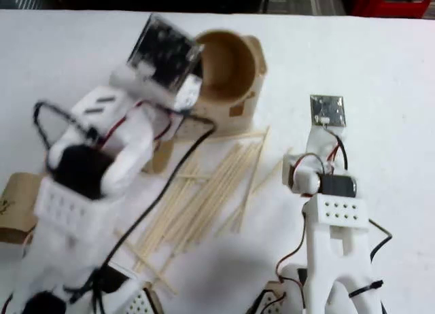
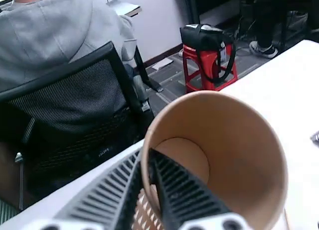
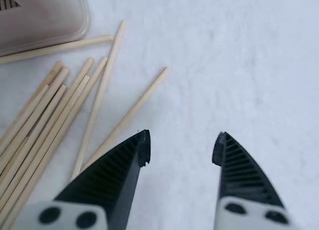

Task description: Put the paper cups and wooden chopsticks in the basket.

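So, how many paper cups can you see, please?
2. One cup is pinched at its rim by the left gripper, by the basket; another lies on the table at the high view's left edge. The arm may hide more.

My right gripper (image 3: pixel 182 143) hangs over the white table (image 3: pixel 239 65) with its two black fingers spread wide apart. The wooden chopsticks (image 3: pixel 55 115) lie fanned out beside one finger. One of them rests along the corner of the basket (image 3: pixel 45 16).
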You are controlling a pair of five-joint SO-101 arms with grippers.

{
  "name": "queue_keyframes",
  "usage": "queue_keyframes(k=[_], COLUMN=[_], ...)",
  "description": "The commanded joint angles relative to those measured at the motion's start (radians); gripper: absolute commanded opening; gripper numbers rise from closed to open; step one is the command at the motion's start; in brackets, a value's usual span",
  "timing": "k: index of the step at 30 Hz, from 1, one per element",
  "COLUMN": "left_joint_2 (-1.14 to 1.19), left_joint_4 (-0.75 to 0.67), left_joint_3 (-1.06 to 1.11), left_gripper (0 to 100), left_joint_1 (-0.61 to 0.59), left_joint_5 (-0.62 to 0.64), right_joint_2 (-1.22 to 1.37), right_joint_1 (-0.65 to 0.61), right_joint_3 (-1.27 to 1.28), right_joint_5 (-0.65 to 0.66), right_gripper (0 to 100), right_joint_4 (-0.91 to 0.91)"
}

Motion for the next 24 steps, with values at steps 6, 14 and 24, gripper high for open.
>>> queue_keyframes(k=[6, 14, 24], left_joint_2=[0.374, 0.532, 0.559], left_joint_4=[-0.051, -0.003, -0.037], left_joint_3=[-0.333, -0.396, -0.397], left_gripper=[2, 2, 18], left_joint_1=[0.015, 0.01, -0.065], left_joint_5=[0.029, 0.098, 0.241], right_joint_2=[-0.028, -0.028, -0.03], right_joint_1=[0.008, 0.008, 0.008], right_joint_3=[-0.008, -0.008, -0.008], right_joint_5=[-0.009, -0.009, -0.009], right_gripper=[21.2, 21.2, 21.2], right_joint_4=[-0.015, -0.015, -0.015])
